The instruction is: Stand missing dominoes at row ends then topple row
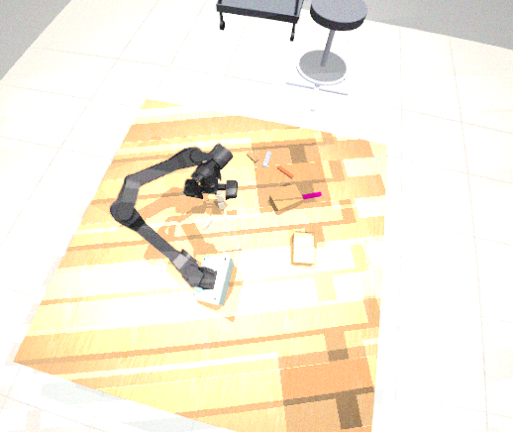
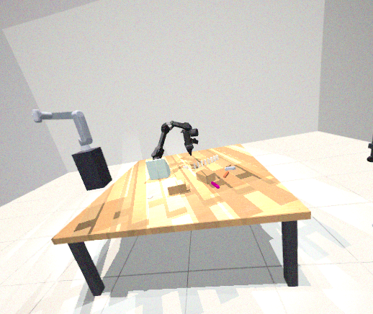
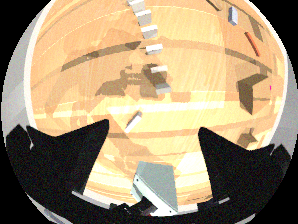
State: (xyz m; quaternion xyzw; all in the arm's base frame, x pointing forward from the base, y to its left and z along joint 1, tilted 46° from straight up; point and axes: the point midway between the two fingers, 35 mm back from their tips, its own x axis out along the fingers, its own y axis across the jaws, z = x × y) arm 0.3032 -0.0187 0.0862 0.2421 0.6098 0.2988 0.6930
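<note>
A row of several pale standing dominoes [image 2: 206,161] [image 3: 154,49] crosses the table; in the top view the arm hides most of it and only the near end shows. The nearest domino [image 3: 163,88] stands upright at the row's end. A loose white domino [image 1: 207,224] [image 2: 185,167] [image 3: 133,121] lies flat and askew, off that end, toward the arm's base. My gripper [image 2: 190,154] [image 3: 154,128] is open and empty, raised above the table near this end; its fingertips are wide apart and touch no domino. In the wrist view the loose domino appears nearer the left finger.
A pale green box [image 1: 223,279] [image 2: 158,169] is by the arm's base. Two wooden blocks [image 1: 286,198] [image 1: 303,249], a magenta stick [image 1: 312,195], an orange stick [image 1: 285,171] and a bluish block [image 1: 266,159] lie right of the row. A small pale item [image 2: 150,196] is near the front.
</note>
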